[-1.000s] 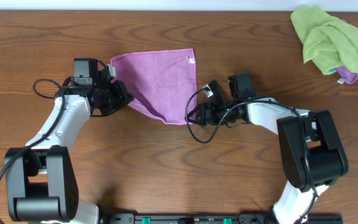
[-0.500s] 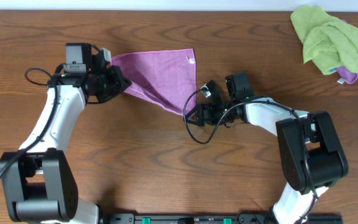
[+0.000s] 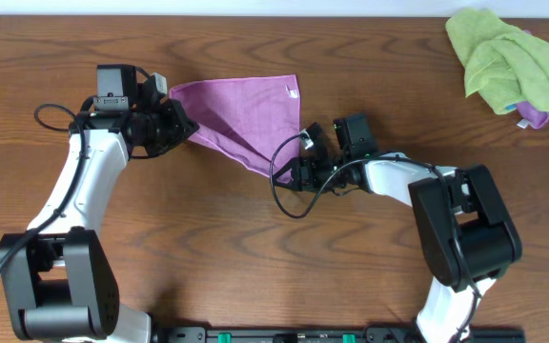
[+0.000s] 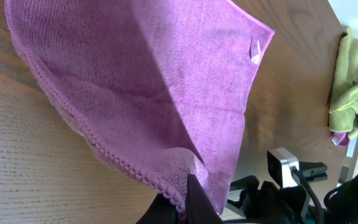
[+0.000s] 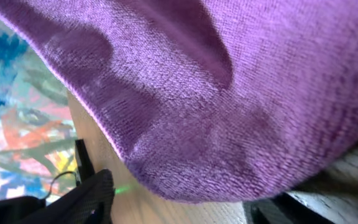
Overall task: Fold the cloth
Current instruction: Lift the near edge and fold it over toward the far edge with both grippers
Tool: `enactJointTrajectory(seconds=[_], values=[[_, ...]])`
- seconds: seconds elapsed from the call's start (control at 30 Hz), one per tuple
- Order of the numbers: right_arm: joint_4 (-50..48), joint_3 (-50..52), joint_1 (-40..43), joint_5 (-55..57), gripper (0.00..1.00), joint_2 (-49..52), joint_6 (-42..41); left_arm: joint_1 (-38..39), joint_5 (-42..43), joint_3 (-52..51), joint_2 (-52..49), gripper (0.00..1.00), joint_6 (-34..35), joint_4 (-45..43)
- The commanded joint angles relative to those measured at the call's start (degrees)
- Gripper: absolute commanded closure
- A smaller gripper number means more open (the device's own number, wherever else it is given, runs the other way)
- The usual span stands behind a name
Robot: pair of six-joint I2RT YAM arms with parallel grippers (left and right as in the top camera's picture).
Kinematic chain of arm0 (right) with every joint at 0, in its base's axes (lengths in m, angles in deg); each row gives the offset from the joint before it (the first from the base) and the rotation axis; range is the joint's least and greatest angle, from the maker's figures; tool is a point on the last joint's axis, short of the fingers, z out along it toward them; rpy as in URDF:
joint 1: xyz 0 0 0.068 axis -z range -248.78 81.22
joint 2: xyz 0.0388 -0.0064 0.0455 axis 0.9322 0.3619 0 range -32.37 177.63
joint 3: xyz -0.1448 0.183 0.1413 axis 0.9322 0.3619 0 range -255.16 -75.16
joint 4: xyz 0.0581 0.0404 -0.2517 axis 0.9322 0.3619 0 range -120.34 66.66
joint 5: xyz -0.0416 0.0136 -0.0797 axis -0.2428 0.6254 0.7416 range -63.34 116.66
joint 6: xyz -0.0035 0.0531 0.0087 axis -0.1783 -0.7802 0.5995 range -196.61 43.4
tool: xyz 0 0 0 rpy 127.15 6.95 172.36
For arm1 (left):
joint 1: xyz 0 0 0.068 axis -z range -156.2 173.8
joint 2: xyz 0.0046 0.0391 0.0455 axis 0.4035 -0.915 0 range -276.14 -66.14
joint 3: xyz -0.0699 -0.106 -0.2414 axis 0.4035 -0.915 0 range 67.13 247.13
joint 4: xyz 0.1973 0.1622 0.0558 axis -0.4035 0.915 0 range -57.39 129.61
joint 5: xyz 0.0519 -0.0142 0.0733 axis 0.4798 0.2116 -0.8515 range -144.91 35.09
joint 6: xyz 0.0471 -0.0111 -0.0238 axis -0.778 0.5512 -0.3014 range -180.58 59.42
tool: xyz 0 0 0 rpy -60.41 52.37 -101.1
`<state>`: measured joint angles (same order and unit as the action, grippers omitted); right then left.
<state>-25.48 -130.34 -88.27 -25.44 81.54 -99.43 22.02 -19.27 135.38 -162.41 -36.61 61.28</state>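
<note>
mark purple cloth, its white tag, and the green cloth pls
purple cloth [image 3: 246,112]: overhead, middle of the flat panel.
white tag [image 4: 255,51]: left wrist, centre of the tag.
green cloth [image 3: 503,59]: overhead, middle of the crumpled heap.

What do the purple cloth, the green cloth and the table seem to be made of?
The purple cloth looks like microfibre: fine ribbed pile, matte, with a stitched edge. The crumpled green cloth seems a similar soft fabric, too small to confirm. The brown table shows wood grain with a low sheen; solid wood or laminate, I cannot tell.
</note>
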Motion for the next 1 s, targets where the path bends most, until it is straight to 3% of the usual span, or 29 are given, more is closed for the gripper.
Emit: enactJointTrajectory(seconds=[0.0,0.13,0.33,0.53,0.77,0.97], values=[[1.9,3.1,-0.8,11.5,0.34,4.5,-2.4,-0.2,0.4,1.4,-0.3,0.94,-1.3,0.7],[2.0,3.1,-0.8,14.2,0.39,4.5,-2.4,-0.2,0.4,1.4,-0.3,0.94,-2.2,1.5],[1.3,3.1,-0.8,16.8,0.74,4.5,-2.5,-0.2,0.4,1.4,-0.3,0.94,-2.9,1.6],[0.2,3.0,-0.7,16.7,0.99,4.5,-3.2,-0.2,0.2,1.4,-0.3,0.94,-4.1,2.1],[3.0,-0.9,1.1,12.6,0.99,4.3,-2.3,-0.2,-7.8,1.4,-0.3,0.94,-7.8,8.4],[16.1,-10.5,1.9,19.6,0.99,0.5,6.2,-0.2,-10.8,1.4,-0.3,0.94,-8.7,8.9]])
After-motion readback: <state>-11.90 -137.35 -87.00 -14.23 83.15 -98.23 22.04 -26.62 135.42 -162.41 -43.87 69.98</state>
